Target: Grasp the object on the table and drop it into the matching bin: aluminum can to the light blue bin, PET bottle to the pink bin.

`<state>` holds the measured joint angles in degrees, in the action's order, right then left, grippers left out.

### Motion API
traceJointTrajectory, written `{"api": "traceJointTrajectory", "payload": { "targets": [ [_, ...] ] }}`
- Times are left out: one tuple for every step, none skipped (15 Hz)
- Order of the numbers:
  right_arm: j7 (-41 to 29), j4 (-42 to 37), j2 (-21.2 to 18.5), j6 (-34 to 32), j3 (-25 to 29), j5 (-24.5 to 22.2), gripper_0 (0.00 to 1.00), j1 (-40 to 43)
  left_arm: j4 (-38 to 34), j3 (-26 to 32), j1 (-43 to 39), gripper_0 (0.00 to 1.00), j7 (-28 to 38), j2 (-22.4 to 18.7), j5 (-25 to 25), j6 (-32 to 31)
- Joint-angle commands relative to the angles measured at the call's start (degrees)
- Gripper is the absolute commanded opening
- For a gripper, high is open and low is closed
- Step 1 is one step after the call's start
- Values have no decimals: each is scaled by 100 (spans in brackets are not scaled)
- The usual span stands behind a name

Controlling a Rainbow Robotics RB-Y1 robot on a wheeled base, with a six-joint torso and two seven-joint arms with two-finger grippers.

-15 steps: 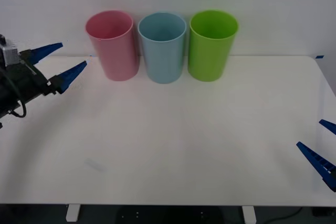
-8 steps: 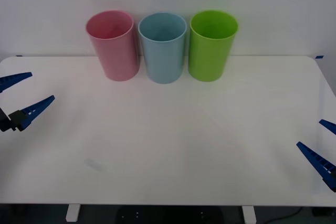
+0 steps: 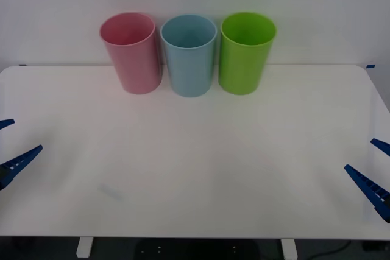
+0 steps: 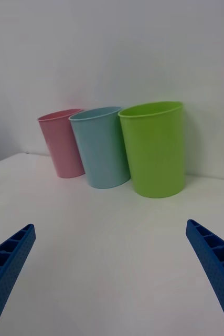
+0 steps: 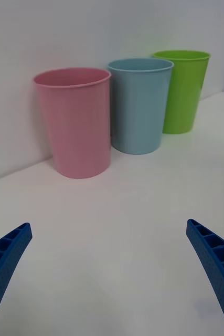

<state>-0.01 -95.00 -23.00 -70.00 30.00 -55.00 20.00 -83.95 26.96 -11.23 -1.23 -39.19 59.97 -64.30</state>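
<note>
My left pincer (image 3: 13,145) hangs at the left edge of the surface (image 3: 195,168), near its front, fingers spread apart and holding nothing. My right pincer (image 3: 373,172) sits at the right edge, also toward the front, its fingers apart and empty as well. From each wrist I see my own two blue fingers (image 5: 7,257) (image 4: 214,262) wide at the corners with bare white between them.

Between my two pincers the middle of the surface carries no can that I can find, so I cannot say where it is; it may already lie inside a bin, but the insides are hidden from me.

Along the far edge, against the wall, three bins stand upright in a row, just beside one another: the pink bin (image 3: 131,53) toward the far-left, the light blue bin (image 3: 189,56) in the middle, and a lime green bin (image 3: 246,53) to its right.

I judge the dropping step is over or not begun, with both arms drawn to their waiting places. The next move calls for a can or bottle to appear within reach, then a grasp by whichever pincer is nearer.
</note>
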Motion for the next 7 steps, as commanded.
{"api": "traceJointTrajectory", "payload": {
  "targets": [
    [1, 0, 0, 0, 0, 0, 100, 0, -69, 117, -20, 100, 17, -1, 507, 5],
    [1, 0, 0, 0, 0, 0, 100, 0, -95, 134, -20, 100, 26, -1, 569, 5],
    [1, 0, 0, 0, 0, 0, 100, 0, -95, 126, -20, 100, 26, -1, 578, 5],
    [1, 0, 0, 0, 0, 0, 100, 0, -95, 126, -20, 100, 26, -1, 578, 5],
    [1, 0, 0, 0, 0, 0, 100, 0, -95, 126, -20, 100, 26, -1, 578, 5],
    [1, 0, 0, 0, 0, 0, 100, 0, -95, 126, -20, 100, 26, -1, 578, 5],
    [1, 0, 0, 0, 0, 0, 100, 0, -95, 126, -20, 100, 26, -1, 578, 5]
  ]
}}
